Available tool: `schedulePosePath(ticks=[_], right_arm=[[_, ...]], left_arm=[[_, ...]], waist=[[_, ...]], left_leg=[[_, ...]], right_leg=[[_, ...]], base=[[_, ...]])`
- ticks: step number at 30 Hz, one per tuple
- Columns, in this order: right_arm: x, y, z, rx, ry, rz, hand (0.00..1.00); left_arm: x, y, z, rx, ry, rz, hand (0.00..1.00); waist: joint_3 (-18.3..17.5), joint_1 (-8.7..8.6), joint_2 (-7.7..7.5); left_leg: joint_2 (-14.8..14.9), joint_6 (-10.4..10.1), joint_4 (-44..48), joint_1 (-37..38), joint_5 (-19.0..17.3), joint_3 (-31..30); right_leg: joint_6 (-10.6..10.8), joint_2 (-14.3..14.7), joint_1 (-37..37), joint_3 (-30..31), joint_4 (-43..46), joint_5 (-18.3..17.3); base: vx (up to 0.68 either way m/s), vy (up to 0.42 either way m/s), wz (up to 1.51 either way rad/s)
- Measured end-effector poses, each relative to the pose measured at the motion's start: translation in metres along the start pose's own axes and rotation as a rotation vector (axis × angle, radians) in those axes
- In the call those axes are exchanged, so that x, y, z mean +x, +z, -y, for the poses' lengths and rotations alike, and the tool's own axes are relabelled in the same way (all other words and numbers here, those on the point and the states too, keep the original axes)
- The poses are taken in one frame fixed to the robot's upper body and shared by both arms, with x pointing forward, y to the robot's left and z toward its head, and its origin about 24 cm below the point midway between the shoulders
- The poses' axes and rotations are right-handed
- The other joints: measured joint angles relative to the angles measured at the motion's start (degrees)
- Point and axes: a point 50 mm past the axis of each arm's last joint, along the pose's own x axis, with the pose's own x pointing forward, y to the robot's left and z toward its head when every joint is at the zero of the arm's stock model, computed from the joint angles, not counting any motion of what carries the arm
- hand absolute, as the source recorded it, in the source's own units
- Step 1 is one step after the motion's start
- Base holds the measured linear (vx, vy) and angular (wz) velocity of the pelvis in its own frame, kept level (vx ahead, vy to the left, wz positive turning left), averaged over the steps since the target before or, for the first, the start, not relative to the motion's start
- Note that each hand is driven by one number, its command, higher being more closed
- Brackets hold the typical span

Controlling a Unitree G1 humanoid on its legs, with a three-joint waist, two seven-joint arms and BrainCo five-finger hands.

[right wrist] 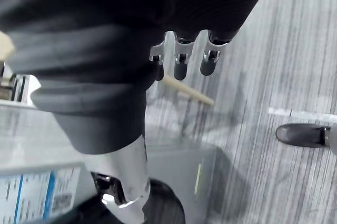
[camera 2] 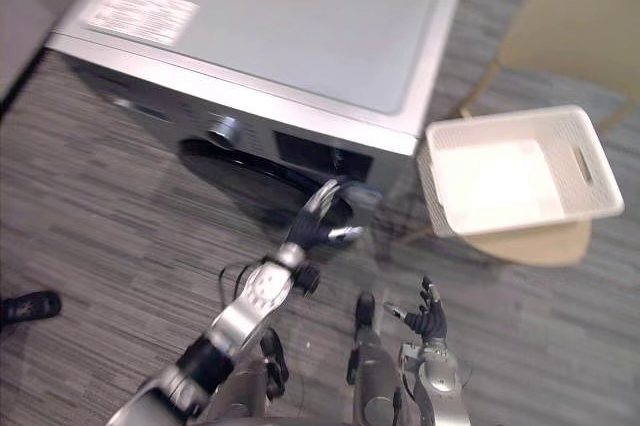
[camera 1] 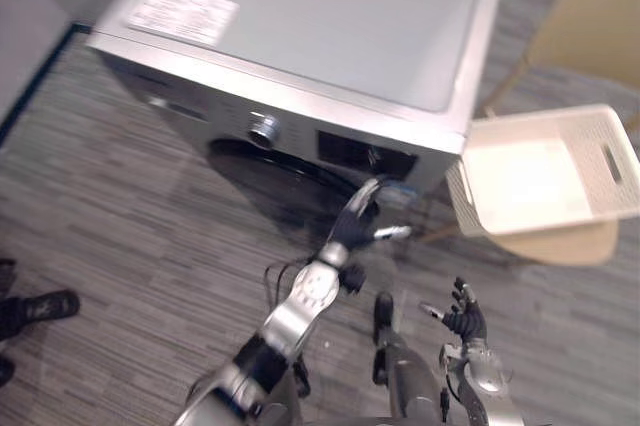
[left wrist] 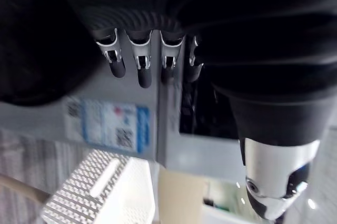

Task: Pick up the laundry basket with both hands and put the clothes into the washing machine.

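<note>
Laundry basket [camera 1: 585,146] on chair [camera 1: 590,26], apart from left hand [camera 1: 352,228] and right hand [camera 1: 465,324], fingers [camera 1: 364,193] spread

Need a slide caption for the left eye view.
Left robot hand at the silver washing machine; white slotted plastic laundry basket on beige chair.

The left eye view and the right eye view looked down from high up on the head, side by side. Both saw the same things: the top and front of the washing machine [camera 1: 330,26], the white basket [camera 1: 588,141] on the chair [camera 1: 590,31], and the grey floor [camera 1: 100,226]. The left wrist view sat very close behind the left hand [left wrist: 142,61] and looked past it at the washing machine's front and the basket. The right wrist view sat just as close behind the right hand [right wrist: 180,58] and faced the floor.
</note>
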Motion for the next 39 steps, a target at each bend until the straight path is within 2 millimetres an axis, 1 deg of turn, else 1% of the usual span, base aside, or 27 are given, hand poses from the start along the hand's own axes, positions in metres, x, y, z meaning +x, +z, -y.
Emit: schedulePosePath(ticks=[1, 2, 3, 6, 10, 12, 13, 14, 16, 17, 19, 21, 22, 23, 24, 25, 26, 27, 28, 29, 31, 32, 33, 34, 35, 36, 39], right_arm=[[0.000, -0.010, 0.000, -0.014, 0.001, -0.045, 0.00], [0.002, -0.013, 0.000, -0.022, 0.003, -0.063, 0.00], [0.005, -0.021, -0.001, -0.057, 0.018, -0.107, 0.00], [0.006, -0.028, -0.004, -0.085, 0.038, -0.149, 0.00], [0.013, -0.026, -0.013, -0.116, 0.073, -0.163, 0.00], [0.014, -0.028, -0.013, -0.131, 0.081, -0.175, 0.00], [0.014, -0.031, -0.011, -0.137, 0.073, -0.191, 0.00], [0.014, -0.036, -0.007, -0.147, 0.065, -0.224, 0.00], [0.014, -0.036, -0.008, -0.146, 0.062, -0.230, 0.00], [0.014, -0.036, -0.012, -0.137, 0.069, -0.229, 0.00], [0.016, -0.033, -0.016, -0.135, 0.077, -0.219, 0.00], [0.018, -0.030, -0.015, -0.141, 0.076, -0.211, 0.00], [0.015, -0.034, -0.013, -0.143, 0.074, -0.224, 0.00], [0.014, -0.036, -0.012, -0.143, 0.073, -0.230, 0.00], [0.011, -0.040, -0.013, -0.144, 0.078, -0.244, 0.00], [0.011, -0.039, -0.014, -0.141, 0.079, -0.245, 0.00], [0.011, -0.040, -0.015, -0.139, 0.081, -0.246, 0.00], [0.011, -0.039, -0.018, -0.134, 0.089, -0.243, 0.00], [0.011, -0.038, -0.021, -0.138, 0.100, -0.238, 0.00], [0.012, -0.036, -0.021, -0.146, 0.104, -0.230, 0.00], [0.010, -0.039, -0.017, -0.149, 0.096, -0.234, 0.00], [0.009, -0.040, -0.015, -0.150, 0.093, -0.240, 0.00], [0.009, -0.041, -0.015, -0.150, 0.093, -0.242, 0.00], [0.007, -0.043, -0.014, -0.150, 0.090, -0.249, 0.00], [0.004, -0.047, -0.013, -0.147, 0.090, -0.260, 0.00], [0.003, -0.048, -0.014, -0.141, 0.090, -0.264, 0.00], [0.008, -0.032, -0.023, -0.119, 0.111, -0.192, 0.00]], left_arm=[[-0.021, -0.021, -0.005, -0.014, 0.013, -0.087, 0.00], [-0.030, -0.029, -0.008, -0.024, 0.022, -0.124, 0.00], [-0.050, -0.053, -0.012, -0.047, 0.026, -0.233, 0.00], [-0.073, -0.080, -0.019, -0.062, 0.045, -0.364, 0.00], [-0.111, -0.120, -0.043, -0.081, 0.183, -0.576, 0.00], [-0.120, -0.129, -0.059, -0.065, 0.286, -0.634, 0.00], [-0.120, -0.131, -0.070, -0.065, 0.364, -0.653, 0.00], [-0.126, -0.133, -0.082, -0.067, 0.452, -0.668, 0.00], [-0.146, -0.140, -0.097, -0.073, 0.568, -0.722, 0.00], [-0.157, -0.144, -0.105, -0.069, 0.627, -0.760, 0.00], [-0.172, -0.148, -0.110, -0.070, 0.692, -0.806, 0.00], [-0.186, -0.154, -0.107, -0.089, 0.732, -0.852, 0.00], [-0.190, -0.156, -0.105, -0.090, 0.734, -0.868, 0.00], [-0.193, -0.157, -0.105, -0.090, 0.736, -0.882, 0.00], [-0.197, -0.157, -0.105, -0.087, 0.743, -0.897, 0.00], [-0.197, -0.158, -0.104, -0.086, 0.753, -0.899, 0.00], [-0.194, -0.157, -0.105, -0.085, 0.752, -0.895, 0.00], [-0.189, -0.156, -0.107, -0.080, 0.752, -0.879, 0.00], [-0.187, -0.155, -0.108, -0.080, 0.753, -0.877, 0.00], [-0.183, -0.155, -0.110, -0.076, 0.751, -0.871, 0.00], [-0.169, -0.154, -0.109, -0.088, 0.740, -0.852, 0.00], [-0.164, -0.153, -0.108, -0.094, 0.737, -0.838, 0.00], [-0.161, -0.153, -0.107, -0.096, 0.737, -0.832, 0.00], [-0.160, -0.153, -0.105, -0.098, 0.743, -0.830, 0.00], [-0.162, -0.155, -0.101, -0.111, 0.747, -0.836, 0.00], [-0.164, -0.155, -0.100, -0.113, 0.752, -0.839, 0.00], [-0.165, -0.157, -0.088, -0.201, 0.815, -0.829, 0.00]], waist=[[-1.7, 0.65, 0.11], [-2.2, 0.76, 0.13], [-3.0, 1.21, 0.38], [-3.5, 1.92, 0.31], [-4.1, 2.46, 0.04], [-4.5, 1.99, -0.48], [-4.6, 2.08, -0.76], [-4.3, 2.92, -1.36], [-4.7, 4.85, -2.43], [-4.8, 5.08, -3.16], [-4.7, 5.02, -3.57], [-4.7, 4.84, -3.52], [-4.7, 4.71, -4.03], [-4.6, 4.83, -4.40], [-4.8, 4.68, -4.93], [-4.7, 4.08, -4.99], [-4.3, 3.41, -4.59], [-3.7, 2.19, -3.67], [-3.6, 1.68, -3.64], [-3.4, 1.63, -3.69], [-3.1, 1.23, -3.63], [-2.8, 0.53, -4.02], [-2.6, 0.02, -4.41], [-2.5, -0.81, -5.05], [-2.9, -1.18, -5.61], [-3.1, -1.28, -5.80], [-2.0, 0.75, -2.03]], left_leg=[[-0.4, 0.0, -1.7, 1.2, 0.7, -1.4], [-0.6, 0.1, -2.5, 1.5, 1.1, -2.3], [-1.4, 0.2, -4.3, 2.9, 2.1, -5.0], [-2.5, 0.4, -5.6, 4.2, 2.9, -8.0], [-3.8, 0.7, -5.9, 3.5, 3.9, -12.6], [-4.9, 2.2, -5.0, 0.2, 5.6, -11.2], [-5.1, 4.0, -3.8, -2.2, 6.4, -5.4], [-4.8, 4.9, -2.6, -3.1, 6.3, -1.0], [-5.4, 6.0, -1.2, -3.9, 5.6, -0.6], [-6.3, 6.6, -1.3, -3.9, 5.1, -1.3], [-7.6, 7.1, 0.1, -4.2, 2.7, -1.6], [-8.1, 7.8, 4.4, -5.3, -1.4, -0.6], [-8.3, 8.0, 6.5, -4.9, -2.8, 0.2], [-8.9, 8.4, 7.8, -4.9, -4.1, -0.3], [-10.0, 9.8, 9.9, -4.8, -5.8, -2.3], [-11.1, 10.8, 10.5, -4.5, -6.4, -4.9], [-11.0, 11.1, 10.7, -4.1, -6.3, -6.4], [-10.6, 11.4, 10.2, -3.1, -6.7, -9.3], [-10.5, 11.4, 9.1, -1.9, -6.7, -11.4], [-10.7, 11.0, 7.2, 1.0, -6.5, -14.1], [-11.7, 10.4, 6.1, 4.1, -6.7, -18.0], [-12.9, 10.1, 5.2, 5.9, -6.9, -20.5], [-13.7, 9.8, 4.7, 7.1, -7.1, -22.3], [-14.9, 8.8, 4.5, 8.6, -8.1, -25.2], [-15.0, 7.4, 5.1, 10.2, -9.6, -27.6], [-14.9, 6.4, 6.0, 10.7, -10.2, -27.7], [-8.7, 4.6, 28.3, 1.0, -10.0, -18.4]], right_leg=[[0.4, -0.1, 1.9, -1.6, -0.9, -0.4], [0.5, -0.1, 2.8, -2.5, -1.5, -0.5], [0.7, -0.5, 5.8, -5.3, -3.1, -0.5], [0.9, -0.8, 9.4, -8.5, -4.9, -0.4], [1.7, -1.7, 12.4, -13.9, -5.8, -0.8], [2.3, -3.3, 12.4, -18.5, -5.8, -1.4], [2.5, -4.3, 12.4, -21.4, -5.3, -1.8], [3.1, -5.0, 12.4, -23.0, -4.5, -2.3], [3.5, -5.3, 12.7, -23.6, -4.1, -2.6], [4.4, -6.0, 13.2, -24.3, -4.0, -3.2], [5.5, -7.5, 13.6, -25.0, -2.6, -4.0], [7.3, -10.4, 13.5, -25.3, 2.9, -8.1], [6.2, -13.5, 12.7, -24.5, 9.4, -11.2], [3.9, -14.9, 11.9, -23.1, 13.2, -13.1], [-0.9, -16.2, 8.9, -17.9, 21.1, -15.4], [-2.7, -18.3, 4.7, -12.3, 31.9, -12.4], [-1.3, -17.8, 2.6, -9.6, 36.1, -14.0], [0.9, -13.8, 0.3, -5.7, 37.4, -18.3], [1.1, -10.3, -1.4, -3.8, 36.8, -19.9], [1.1, -5.2, -4.2, -0.1, 33.3, -20.3], [1.9, -0.6, -7.0, 4.8, 26.7, -19.4], [3.1, 0.2, -7.8, 8.2, 23.2, -18.4], [3.0, 0.3, -8.1, 10.4, 21.4, -17.2], [2.4, -0.1, -8.9, 13.7, 19.4, -14.9], [1.6, -0.4, -8.5, 13.7, 20.0, -10.0], [0.5, -0.7, -7.7, 12.7, 20.3, -7.2], [-3.1, 2.7, -3.7, 7.5, 19.2, -10.3]], base=[[0.07, 0.026, 0.61], [0.10, 0.042, 0.97], [0.08, 0.024, 0.83], [0.05, 0.038, 0.66], [0.00, 0.039, 0.69], [-0.05, 0.090, 1.22], [-0.05, 0.196, 1.31], [-0.03, 0.196, 1.06], [0.03, 0.154, 0.41], [0.05, 0.141, 0.38], [0.05, 0.146, 0.34], [0.11, 0.187, 0.39], [0.14, 0.101, 0.40], [0.22, 0.115, 0.54], [0.26, 0.127, 0.70], [0.28, 0.158, 0.85], [0.30, 0.134, 1.03], [0.30, 0.066, 0.99], [0.39, 0.027, 1.20], [0.34, -0.001, 1.00], [0.44, -0.050, 1.31], [0.43, -0.080, 1.46], [0.33, -0.123, 1.60], [0.43, -0.216, 1.74], [0.44, -0.254, 1.69], [0.50, -0.276, 1.37], [0.45, -0.265, 0.47]])
